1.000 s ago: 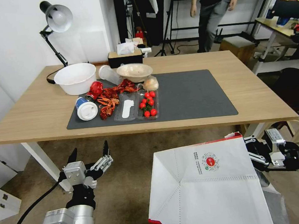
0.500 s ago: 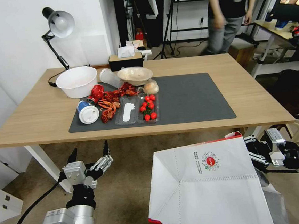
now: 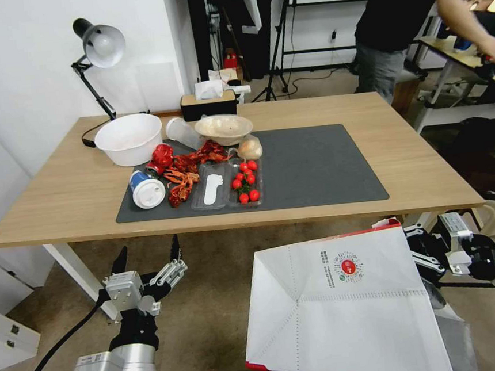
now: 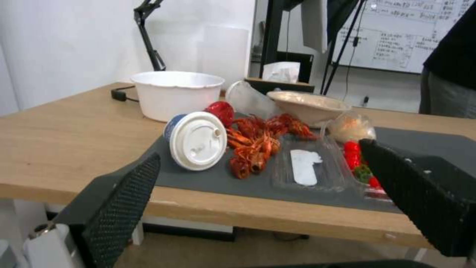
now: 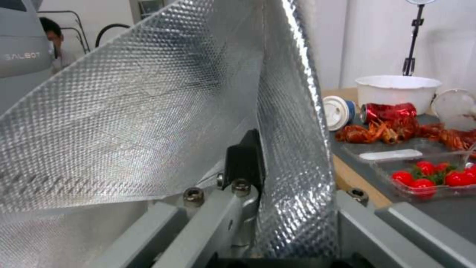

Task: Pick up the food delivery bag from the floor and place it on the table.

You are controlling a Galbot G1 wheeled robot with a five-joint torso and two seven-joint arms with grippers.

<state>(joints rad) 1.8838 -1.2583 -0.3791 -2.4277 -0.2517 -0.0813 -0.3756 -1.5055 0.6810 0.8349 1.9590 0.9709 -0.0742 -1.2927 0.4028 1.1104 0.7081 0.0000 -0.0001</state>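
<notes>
Ahead of me the table (image 3: 419,164) carries a dark mat (image 3: 315,165) crowded at one end with crayfish (image 3: 185,168), tomatoes (image 3: 246,181) and a white bowl (image 3: 128,138). My right gripper (image 3: 418,254) is clamped on the rim of the food delivery bag (image 3: 339,310), white with red trim, foil-lined, held above the floor (image 3: 211,304) short of the table edge, broad face up, mouth toward those jaws. My left gripper (image 3: 148,255) hangs spread wide and empty short of the table edge.

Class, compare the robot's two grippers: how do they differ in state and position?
The left gripper is open and empty; the right gripper is shut on the food delivery bag. The left points toward the table; the right grips the bag's edge sideways. Both sit short of the tabletop.
</notes>
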